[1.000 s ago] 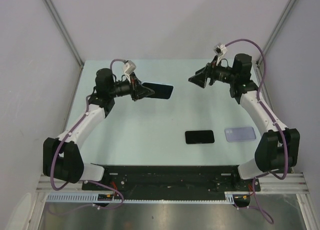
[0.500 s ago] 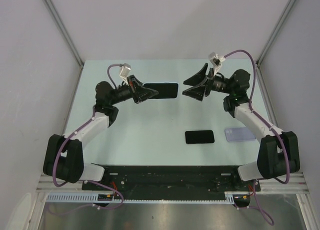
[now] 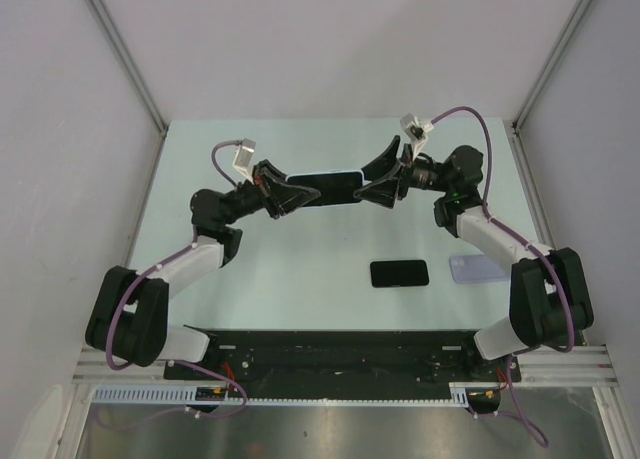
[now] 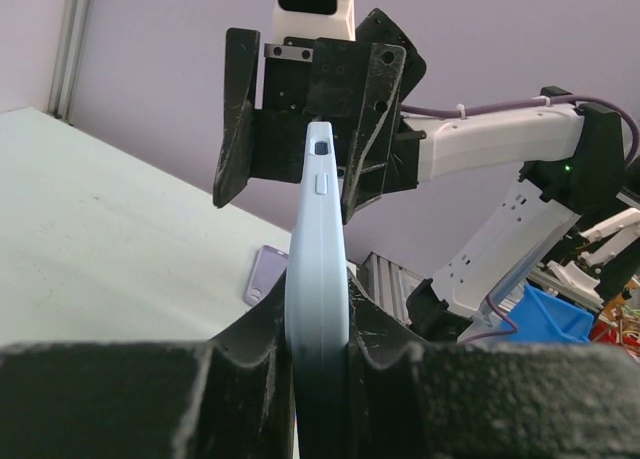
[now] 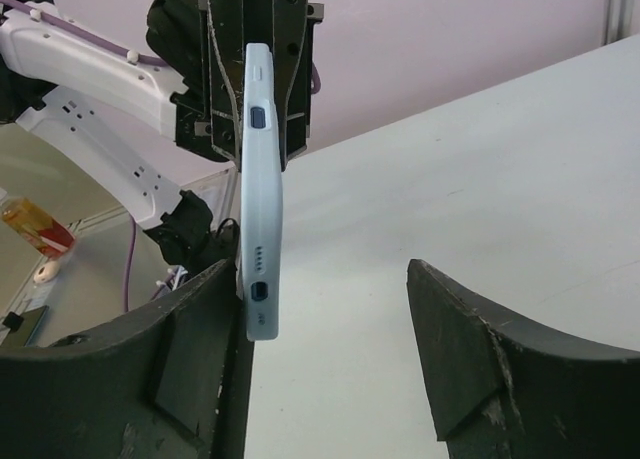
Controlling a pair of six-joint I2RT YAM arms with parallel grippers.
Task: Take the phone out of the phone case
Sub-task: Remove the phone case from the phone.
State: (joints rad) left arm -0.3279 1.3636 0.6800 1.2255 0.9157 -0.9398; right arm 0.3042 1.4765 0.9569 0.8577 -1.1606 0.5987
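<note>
The left hand (image 3: 288,192) is clenched on one end of the phone (image 3: 335,186), held in the air above the far middle of the worktop (image 3: 300,241); the right hand (image 3: 378,179) straddles the other end, jaws apart. The case (image 4: 318,264) likely flexes around a stiff, slick phone, so grip its rim.

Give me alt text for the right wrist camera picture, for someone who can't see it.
A pale blue cased phone, seen edge-on, is held in mid-air by the left hand at its far end. Its near end sits between the open fingers of the right hand, close beside one finger and clear of the other.
</note>
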